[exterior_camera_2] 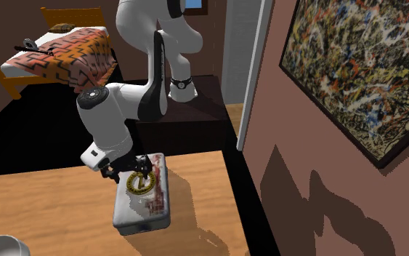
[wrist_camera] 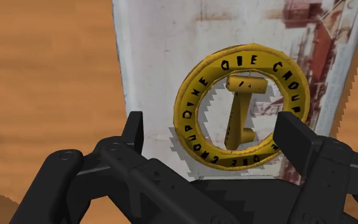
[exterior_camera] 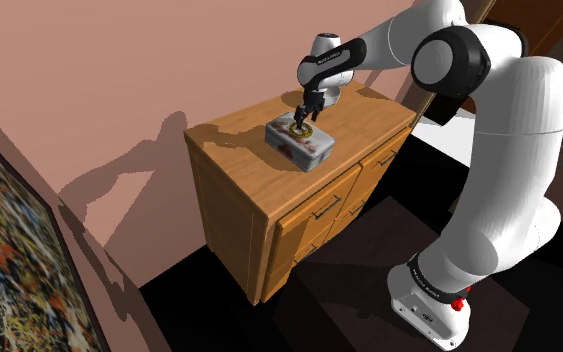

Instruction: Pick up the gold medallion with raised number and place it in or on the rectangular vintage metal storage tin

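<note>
Lying on tin, medallion between fingers (spread) of hand.

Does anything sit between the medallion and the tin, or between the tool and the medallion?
Nothing visible does. The gold medallion already lies on top of the tin, and the open tool hangs right over it with nothing between.

Gold medallion atop white tin
</note>
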You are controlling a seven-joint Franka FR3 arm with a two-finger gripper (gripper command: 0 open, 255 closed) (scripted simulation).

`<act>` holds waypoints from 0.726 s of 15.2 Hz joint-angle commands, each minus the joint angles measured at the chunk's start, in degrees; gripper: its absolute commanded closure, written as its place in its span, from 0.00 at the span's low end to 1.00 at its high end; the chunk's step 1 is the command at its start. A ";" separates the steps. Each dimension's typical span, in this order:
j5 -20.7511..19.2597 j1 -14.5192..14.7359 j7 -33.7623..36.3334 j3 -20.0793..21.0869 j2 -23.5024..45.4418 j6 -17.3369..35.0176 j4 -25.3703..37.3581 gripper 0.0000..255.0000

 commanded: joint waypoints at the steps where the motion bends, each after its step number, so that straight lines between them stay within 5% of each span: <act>1: -0.03 0.02 0.03 -0.02 -1.68 -2.06 0.40 0.00; 11: -0.07 0.03 0.05 -0.04 -3.51 -4.65 1.16 0.00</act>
